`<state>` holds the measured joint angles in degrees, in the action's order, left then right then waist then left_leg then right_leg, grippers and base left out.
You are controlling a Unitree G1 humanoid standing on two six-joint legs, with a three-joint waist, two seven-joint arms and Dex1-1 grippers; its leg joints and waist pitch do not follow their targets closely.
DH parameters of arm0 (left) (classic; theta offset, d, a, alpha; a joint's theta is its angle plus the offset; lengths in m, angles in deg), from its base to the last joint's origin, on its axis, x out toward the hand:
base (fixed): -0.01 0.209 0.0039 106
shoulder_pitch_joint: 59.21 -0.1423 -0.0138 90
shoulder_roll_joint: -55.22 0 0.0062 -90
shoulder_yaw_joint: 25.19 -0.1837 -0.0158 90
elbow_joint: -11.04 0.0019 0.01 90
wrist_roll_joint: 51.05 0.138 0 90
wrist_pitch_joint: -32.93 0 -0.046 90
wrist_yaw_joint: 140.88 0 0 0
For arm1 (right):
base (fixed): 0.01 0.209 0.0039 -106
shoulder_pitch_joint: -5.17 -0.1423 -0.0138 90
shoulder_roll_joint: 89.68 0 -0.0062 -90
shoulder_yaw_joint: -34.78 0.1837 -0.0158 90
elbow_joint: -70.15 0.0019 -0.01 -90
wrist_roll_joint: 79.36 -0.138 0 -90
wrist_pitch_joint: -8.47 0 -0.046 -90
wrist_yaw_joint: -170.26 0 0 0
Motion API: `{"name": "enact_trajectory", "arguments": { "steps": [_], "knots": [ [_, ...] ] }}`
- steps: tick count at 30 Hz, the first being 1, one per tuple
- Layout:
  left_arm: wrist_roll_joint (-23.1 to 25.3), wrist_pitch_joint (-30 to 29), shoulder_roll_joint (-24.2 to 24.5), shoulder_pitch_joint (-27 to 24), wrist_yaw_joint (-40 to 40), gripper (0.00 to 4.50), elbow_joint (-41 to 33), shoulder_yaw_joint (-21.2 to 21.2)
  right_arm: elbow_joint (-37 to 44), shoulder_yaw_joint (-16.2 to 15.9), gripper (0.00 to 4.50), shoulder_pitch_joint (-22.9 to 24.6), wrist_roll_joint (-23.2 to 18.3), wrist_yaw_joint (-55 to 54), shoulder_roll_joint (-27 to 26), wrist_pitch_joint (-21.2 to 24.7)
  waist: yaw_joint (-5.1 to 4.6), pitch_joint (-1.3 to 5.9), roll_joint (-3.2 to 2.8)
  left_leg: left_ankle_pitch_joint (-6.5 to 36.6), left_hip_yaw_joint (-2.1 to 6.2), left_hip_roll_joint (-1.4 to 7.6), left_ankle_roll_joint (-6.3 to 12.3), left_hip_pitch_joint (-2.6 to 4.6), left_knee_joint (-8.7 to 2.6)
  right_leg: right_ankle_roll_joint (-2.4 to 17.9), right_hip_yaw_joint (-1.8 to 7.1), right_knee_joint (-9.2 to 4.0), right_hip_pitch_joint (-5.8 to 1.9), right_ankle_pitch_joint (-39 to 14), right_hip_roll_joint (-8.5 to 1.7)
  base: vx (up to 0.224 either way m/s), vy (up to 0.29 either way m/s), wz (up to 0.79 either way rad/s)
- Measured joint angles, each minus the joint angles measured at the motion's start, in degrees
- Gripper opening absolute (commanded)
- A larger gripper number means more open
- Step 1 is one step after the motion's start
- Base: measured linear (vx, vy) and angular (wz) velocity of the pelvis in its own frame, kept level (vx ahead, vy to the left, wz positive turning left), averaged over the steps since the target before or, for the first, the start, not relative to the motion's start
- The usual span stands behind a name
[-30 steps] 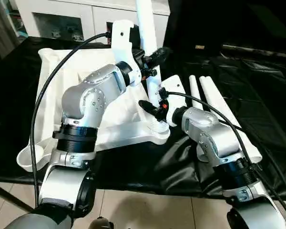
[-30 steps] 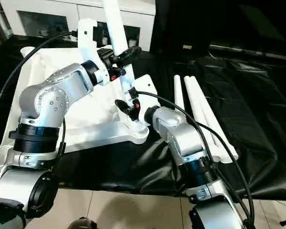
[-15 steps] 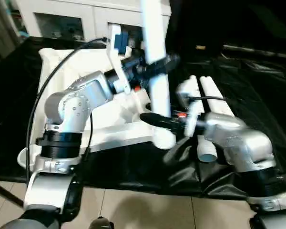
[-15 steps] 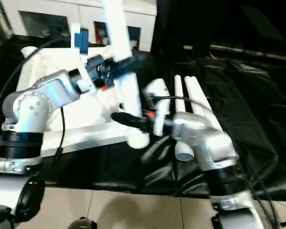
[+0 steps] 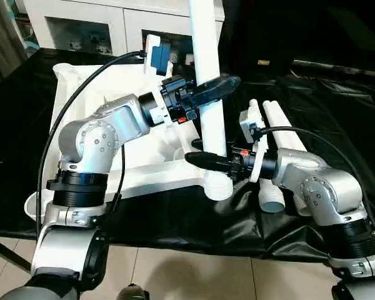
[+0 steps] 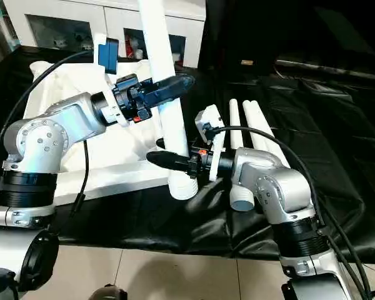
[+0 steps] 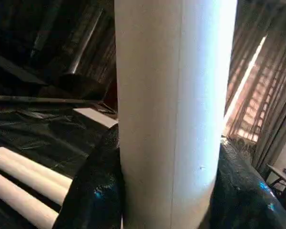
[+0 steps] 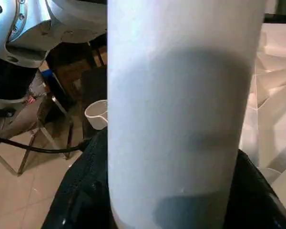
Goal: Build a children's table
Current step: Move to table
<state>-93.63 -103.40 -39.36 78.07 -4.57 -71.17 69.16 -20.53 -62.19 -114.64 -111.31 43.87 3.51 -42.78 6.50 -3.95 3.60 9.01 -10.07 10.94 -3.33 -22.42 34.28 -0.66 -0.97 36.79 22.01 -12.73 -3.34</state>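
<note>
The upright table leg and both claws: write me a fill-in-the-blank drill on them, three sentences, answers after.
1. The upright leg is gripped by ____ claws.
2. The left claw holds it ____ than the right claw.
3. The spare legs lie on the ____ cloth, on the robot's right of the tabletop.

Missing words: two; higher; black

Your robot's two arms are brushed silver, with bulbous elbow housings dotted with small screws and ringed by black joint collars. Black cables loop from each forearm to white wrist camera mounts; the left mount carries a blue block. The left gripper [image 5: 207, 91] and right gripper [image 5: 207, 160] have glossy black fingers, with red accents at their bases.
</note>
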Motion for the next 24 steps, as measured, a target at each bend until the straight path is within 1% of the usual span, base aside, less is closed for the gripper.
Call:
{"name": "enact_trajectory", "arguments": {
  "steps": [4, 5, 6, 8, 10, 11, 13, 18, 21, 24],
  "knots": [
    [0.0, 0.0, -0.7, 0.1, 0.9, 1.81, 0.0, 0.5, 0.0, 0.1, 1.89, 0.0, 0.4, -0.6, -0.2, -0.6, 0.00, 0.00, 0.00, 0.0, 0.00, 0.00, 0.00, 0.00, 0.00, 0.0, 0.00, 0.00, 0.00, 0.0, 0.00, 0.000, 0.000, 0.00],
    [0.0, 0.0, -0.7, 0.2, 1.1, 1.80, 0.0, 0.5, 0.0, 0.1, 2.45, 0.0, 0.4, -0.7, -0.4, -0.7, -0.01, 0.00, 0.00, 0.0, 0.00, 0.00, 0.00, 0.00, 0.00, 0.0, 0.00, 0.00, 0.00, 0.0, 0.00, 0.000, 0.000, 0.00],
    [0.0, 0.1, -0.7, 0.3, 1.3, 1.80, 0.0, 0.5, 0.0, 0.2, 2.59, 0.0, 0.4, -1.0, -0.5, -0.7, -0.01, 0.00, 0.00, 0.0, 0.00, 0.00, 0.00, 0.00, 0.00, 0.0, 0.00, 0.00, 0.00, 0.0, 0.00, 0.000, 0.000, 0.00],
    [1.0, 0.5, -0.7, 0.7, 2.9, 1.79, 0.6, 0.5, -0.1, 0.2, 2.65, 0.0, 1.0, -2.6, -1.3, -0.9, -0.03, 0.00, 0.00, 0.0, 0.00, 0.01, 0.00, 0.00, 0.00, 0.0, 0.00, 0.01, 0.00, 0.0, 0.00, 0.000, 0.000, 0.00],
    [2.3, 0.9, -0.6, 1.0, 3.5, 1.79, 0.9, 0.3, -0.2, 0.2, 2.93, -0.1, 2.3, -4.0, -1.6, -1.6, 0.00, 0.00, 0.00, 0.0, 0.00, 0.00, 0.00, -0.01, 0.00, 0.0, 0.00, 0.00, 0.00, 0.0, 0.00, 0.000, 0.000, 0.00],
    [2.7, 1.3, -0.4, 1.0, 3.7, 1.79, 1.0, 0.2, -0.2, 0.2, 2.93, -0.2, 2.7, -4.4, -1.6, -1.9, -0.01, 0.00, 0.00, 0.0, 0.00, 0.00, 0.00, 0.00, 0.00, 0.0, 0.00, 0.00, 0.00, 0.0, 0.00, 0.000, 0.000, 0.00],
    [3.9, 1.6, 0.6, 1.0, 3.9, 1.79, 1.0, 0.1, -0.6, 0.1, 3.12, -0.9, 3.4, -4.8, -1.4, -2.3, -0.04, 0.00, 0.00, 0.0, 0.00, 0.00, 0.00, 0.00, 0.00, 0.0, 0.00, 0.00, 0.00, 0.0, 0.00, 0.000, 0.000, 0.00],
    [4.7, 1.6, 1.6, 1.0, 2.8, 1.79, 1.0, -1.5, -1.0, 0.1, 3.18, -1.7, 3.4, -3.7, -0.1, -2.2, 0.14, 0.00, 0.01, 0.0, 0.00, -0.01, 0.01, -0.03, 0.01, 0.0, 0.00, -0.02, 0.00, 0.0, 0.00, 0.000, 0.000, 0.00],
    [5.2, 1.6, 2.1, 1.0, 1.1, 1.79, 1.0, -3.2, -1.0, -0.2, 3.18, -1.7, 2.9, -1.1, 1.9, -0.9, 0.13, 0.00, 0.01, 0.0, 0.00, -0.01, 0.01, -0.03, 0.01, 0.0, 0.00, -0.02, 0.00, 0.0, 0.00, 0.000, 0.000, 0.00],
    [5.3, 1.6, 2.1, 1.0, 0.1, 1.79, 1.0, -3.9, -1.0, -0.3, 3.18, -1.7, 2.6, 0.9, 3.0, 0.2, 0.09, 0.00, 0.01, 0.0, 0.00, 0.00, 0.00, -0.01, 0.01, 0.0, 0.00, 0.02, 0.00, 0.0, 0.00, 0.000, 0.000, 0.00]
  ]
}}
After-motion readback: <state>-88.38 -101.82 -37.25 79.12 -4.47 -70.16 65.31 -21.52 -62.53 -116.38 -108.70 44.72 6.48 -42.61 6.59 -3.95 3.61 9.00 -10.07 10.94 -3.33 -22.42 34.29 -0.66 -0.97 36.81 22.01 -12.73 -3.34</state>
